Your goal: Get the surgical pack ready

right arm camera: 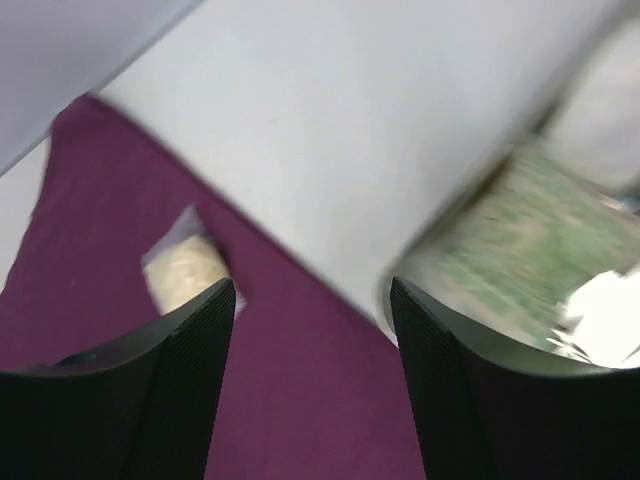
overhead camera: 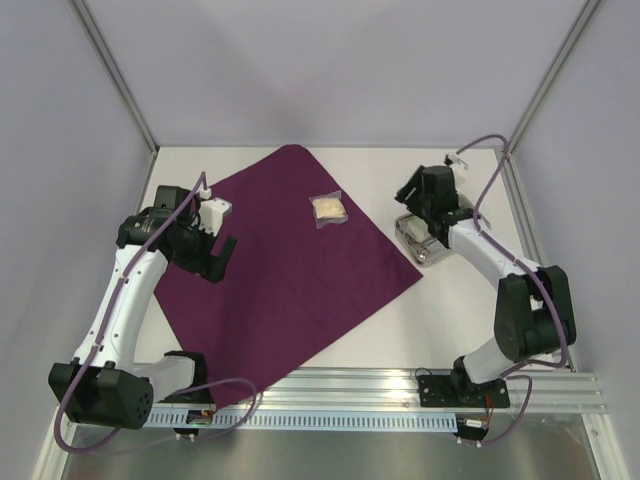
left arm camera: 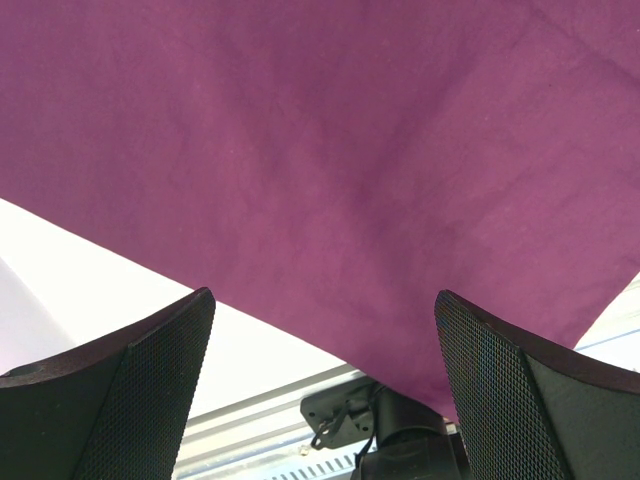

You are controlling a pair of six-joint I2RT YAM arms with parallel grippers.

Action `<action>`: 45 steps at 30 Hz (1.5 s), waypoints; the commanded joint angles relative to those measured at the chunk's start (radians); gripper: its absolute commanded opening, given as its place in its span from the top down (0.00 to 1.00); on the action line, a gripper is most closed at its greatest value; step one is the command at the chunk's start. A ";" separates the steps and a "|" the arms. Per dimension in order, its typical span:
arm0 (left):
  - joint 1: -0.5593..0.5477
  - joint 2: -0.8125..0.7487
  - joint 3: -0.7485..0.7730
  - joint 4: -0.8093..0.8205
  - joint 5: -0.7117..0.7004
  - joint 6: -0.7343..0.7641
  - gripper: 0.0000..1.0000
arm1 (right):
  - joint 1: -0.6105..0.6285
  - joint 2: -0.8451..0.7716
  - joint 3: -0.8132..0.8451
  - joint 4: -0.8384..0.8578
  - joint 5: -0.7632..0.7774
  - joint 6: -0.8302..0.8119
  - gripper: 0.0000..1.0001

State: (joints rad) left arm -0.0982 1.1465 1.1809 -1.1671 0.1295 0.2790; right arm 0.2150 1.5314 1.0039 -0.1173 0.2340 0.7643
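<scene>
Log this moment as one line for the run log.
cloth: spread flat | packet: on cloth | tray: off cloth | left gripper: open | right gripper: open

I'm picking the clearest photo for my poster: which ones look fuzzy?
Right wrist: smeared by motion, the steel tray streaked and the clear packet soft. Left wrist: the purple cloth sharp and evenly lit. Top external: crisp, with only soft shadows.

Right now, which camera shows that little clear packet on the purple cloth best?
The top external view: the clear packet shows whole and sharp, lying on the purple cloth toward its far side. The right wrist view catches it too, but blurred. The left wrist view misses it.
</scene>
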 commanded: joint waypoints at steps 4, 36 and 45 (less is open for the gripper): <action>-0.001 -0.002 -0.004 0.003 0.004 -0.014 0.00 | 0.104 0.365 0.378 -0.070 -0.490 -0.338 0.33; -0.001 -0.047 -0.024 -0.014 -0.034 -0.011 0.00 | 0.156 0.557 0.451 0.085 -0.613 -0.142 1.00; -0.001 -0.114 -0.053 -0.006 -0.036 0.009 0.00 | 0.135 0.216 0.153 0.163 -0.472 -0.097 0.99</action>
State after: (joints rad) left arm -0.0982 1.0325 1.1385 -1.1793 0.1032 0.2794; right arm 0.3637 1.8431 1.2022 -0.0380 -0.3107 0.6292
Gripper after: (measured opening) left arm 0.997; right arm 0.011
